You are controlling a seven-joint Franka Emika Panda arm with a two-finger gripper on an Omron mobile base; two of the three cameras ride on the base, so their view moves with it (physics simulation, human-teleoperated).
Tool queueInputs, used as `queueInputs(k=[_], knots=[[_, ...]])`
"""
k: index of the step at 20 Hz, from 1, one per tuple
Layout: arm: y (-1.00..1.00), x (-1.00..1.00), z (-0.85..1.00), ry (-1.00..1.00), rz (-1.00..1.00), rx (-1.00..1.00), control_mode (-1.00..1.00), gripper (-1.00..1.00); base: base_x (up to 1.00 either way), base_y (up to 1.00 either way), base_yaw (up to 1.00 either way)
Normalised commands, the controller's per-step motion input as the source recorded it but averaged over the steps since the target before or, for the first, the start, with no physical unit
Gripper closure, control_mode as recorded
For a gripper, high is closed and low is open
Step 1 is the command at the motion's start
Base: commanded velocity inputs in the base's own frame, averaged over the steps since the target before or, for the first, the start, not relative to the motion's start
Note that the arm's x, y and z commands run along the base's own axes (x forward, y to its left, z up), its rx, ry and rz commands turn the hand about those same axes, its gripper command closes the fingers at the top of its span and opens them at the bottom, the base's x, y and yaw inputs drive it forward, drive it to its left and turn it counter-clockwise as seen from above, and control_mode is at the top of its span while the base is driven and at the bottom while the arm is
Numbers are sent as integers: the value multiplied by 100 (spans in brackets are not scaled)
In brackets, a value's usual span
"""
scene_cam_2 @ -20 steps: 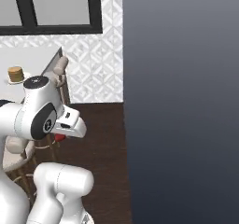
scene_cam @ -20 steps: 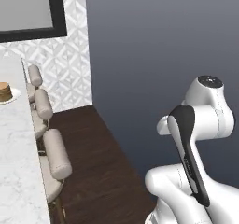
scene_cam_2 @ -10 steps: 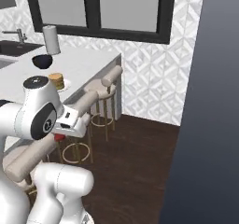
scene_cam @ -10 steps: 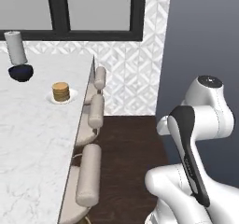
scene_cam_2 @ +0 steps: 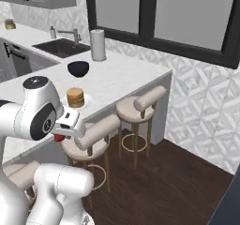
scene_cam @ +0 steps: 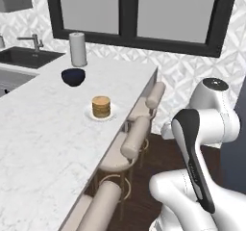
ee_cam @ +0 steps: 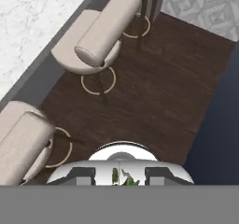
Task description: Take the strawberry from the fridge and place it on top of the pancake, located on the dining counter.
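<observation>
The pancake [scene_cam: 101, 106] is a small brown stack on a white plate, on the white marble dining counter [scene_cam: 43, 143]. In the right base view the pancake [scene_cam_2: 75, 97] lies just beyond my hand. My gripper [scene_cam_2: 60, 136] hangs low beside the counter's edge, above a stool, and is shut on the strawberry [scene_cam_2: 58, 138], a red speck under the hand. In the hand view the gripper [ee_cam: 120, 176] pinches the strawberry's green leaves [ee_cam: 123, 177] over dark wood floor. The fridge [scene_cam: 237, 153] is a dark grey strip at the far right.
A dark bowl [scene_cam: 73, 76] and a paper towel roll [scene_cam: 78, 49] stand on the counter behind the pancake. A sink [scene_cam: 28, 57] with a faucet lies at the far left. Beige stools [scene_cam: 136, 138] line the counter's near side. The wood floor [scene_cam_2: 178, 182] spreads to the right.
The whole picture has swung: the base has turned away from the fridge toward the dining counter, so the bowl and sink have come into view. The gripper stays shut on the strawberry.
</observation>
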Motion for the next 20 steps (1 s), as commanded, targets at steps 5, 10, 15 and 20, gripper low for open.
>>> queueInputs(k=[5,10,15,20], knots=[[0,0,0,0,0,0,100,100,86,-59,72],[0,0,0,0,0,0,100,100,22,-50,88],[0,0,0,0,0,0,100,100,-7,-37,97],[0,0,0,0,0,0,100,100,-53,-67,72]])
